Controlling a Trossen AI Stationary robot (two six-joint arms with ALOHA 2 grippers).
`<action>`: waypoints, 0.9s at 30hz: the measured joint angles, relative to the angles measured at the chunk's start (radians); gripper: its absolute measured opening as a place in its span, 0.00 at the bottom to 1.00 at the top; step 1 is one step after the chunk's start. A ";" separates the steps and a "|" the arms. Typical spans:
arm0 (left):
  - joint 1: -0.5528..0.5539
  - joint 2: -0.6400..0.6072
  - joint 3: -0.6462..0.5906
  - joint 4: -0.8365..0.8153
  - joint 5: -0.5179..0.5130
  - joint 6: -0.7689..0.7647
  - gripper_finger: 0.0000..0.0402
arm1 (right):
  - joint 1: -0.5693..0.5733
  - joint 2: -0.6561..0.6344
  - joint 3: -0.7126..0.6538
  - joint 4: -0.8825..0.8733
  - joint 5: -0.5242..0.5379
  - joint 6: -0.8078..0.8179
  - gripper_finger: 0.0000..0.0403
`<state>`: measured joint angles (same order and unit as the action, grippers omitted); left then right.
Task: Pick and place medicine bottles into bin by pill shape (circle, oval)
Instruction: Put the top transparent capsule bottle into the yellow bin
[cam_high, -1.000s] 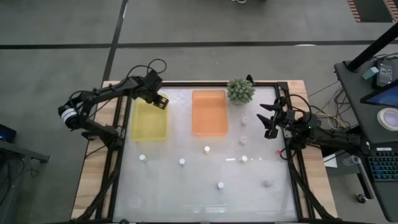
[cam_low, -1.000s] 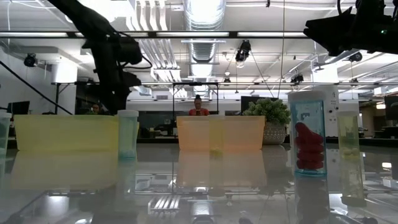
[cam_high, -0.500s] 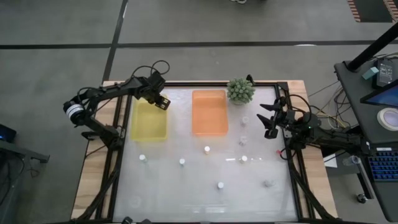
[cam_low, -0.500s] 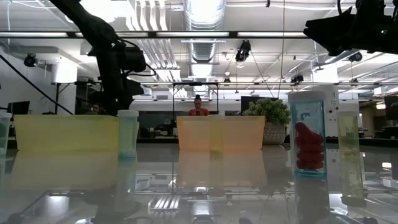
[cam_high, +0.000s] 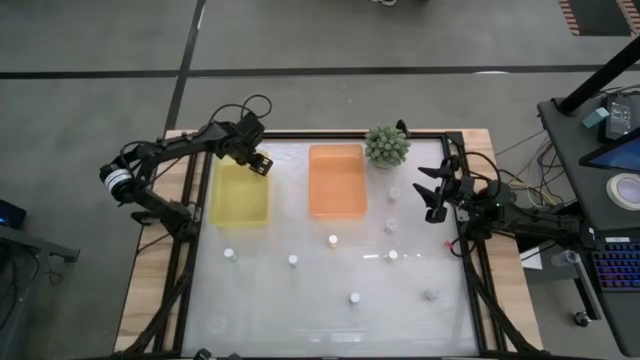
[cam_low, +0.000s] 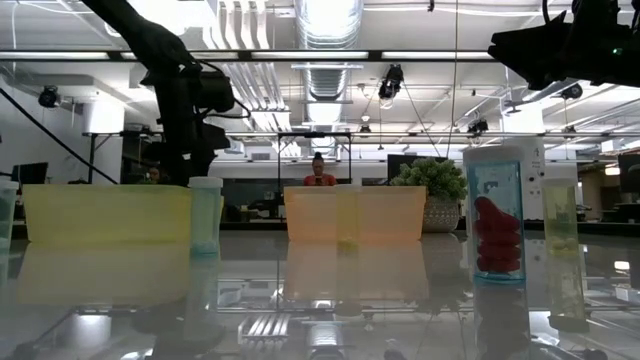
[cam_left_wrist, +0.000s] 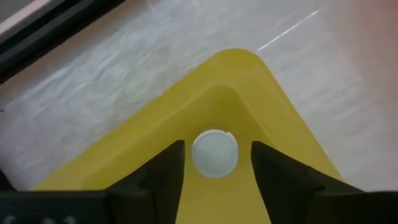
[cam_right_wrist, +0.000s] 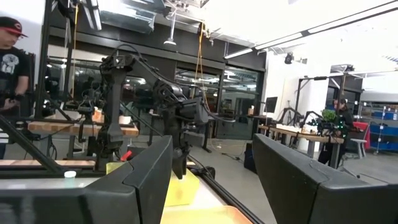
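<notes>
My left gripper hangs over the far right corner of the yellow bin, pointing steeply down. In the left wrist view its open fingers stand on either side of a white-capped medicine bottle, with a gap on each side. The bottle is upright in the bin's corner. Several more bottles stand on the table. My right gripper waits open above the table's right edge, with nothing between its fingers.
The orange bin lies right of the yellow one. A spiky green plant ball stands at the far edge beside it. The low view shows a bottle of red pills close by. The black frame rails run along the table's sides.
</notes>
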<state>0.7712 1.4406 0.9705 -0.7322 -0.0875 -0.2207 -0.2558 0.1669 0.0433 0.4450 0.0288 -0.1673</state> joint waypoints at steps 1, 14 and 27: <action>0.000 -0.010 0.007 -0.011 0.000 0.000 0.43 | 0.000 0.000 0.000 0.000 0.000 0.000 0.53; -0.085 -0.262 0.041 0.037 0.003 -0.008 0.43 | 0.000 0.000 0.000 0.001 0.000 0.002 0.53; -0.490 -0.349 0.035 0.358 0.007 0.109 0.43 | 0.000 0.000 0.000 0.002 0.001 0.078 0.53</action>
<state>0.2813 1.0917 1.0057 -0.3739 -0.0810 -0.1113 -0.2558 0.1669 0.0433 0.4465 0.0299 -0.0896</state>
